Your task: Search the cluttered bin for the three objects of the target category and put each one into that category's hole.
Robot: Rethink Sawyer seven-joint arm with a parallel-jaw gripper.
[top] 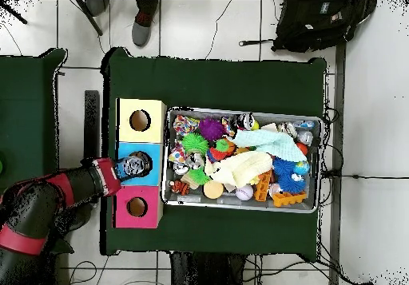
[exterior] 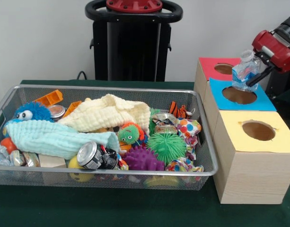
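Delivery of one item is under way. Claw (exterior: 251, 75) pinches a small clear plastic bottle (exterior: 244, 72), blue label, pale cap up, directly above the blue-topped box (exterior: 263, 100). The bottle's lower end hangs just over the rim of that box's round hole (exterior: 239, 95) and does not appear to have entered it yet. In the overhead view the arm (top: 56, 198) reaches in from the side and the bottle (top: 132, 168) sits over the middle of the three boxes, confirming the alignment.

Three wooden boxes stand in a row beside the wire mesh bin (exterior: 208, 142) on the green bench (exterior: 135, 208): the red-topped box (exterior: 208, 66), the blue-topped one and the yellow-topped box (exterior: 258, 156). The interior of each hole is dark, so what has already been deposited cannot be determined.

Judged status: at least one of three items is at the drop point; release is the remaining action for it. How many of the other two remain in the bin is uncertain. The bin is full: cream cloth (exterior: 111, 111), pale blue cloth (exterior: 50, 137), spiky green ball (exterior: 166, 146), spiky purple ball (exterior: 142, 158), dented drink can (exterior: 90, 155) and further crushed cans. Any further bottles may be buried; something clear shows at the bin's corner, but it cannot be identified.
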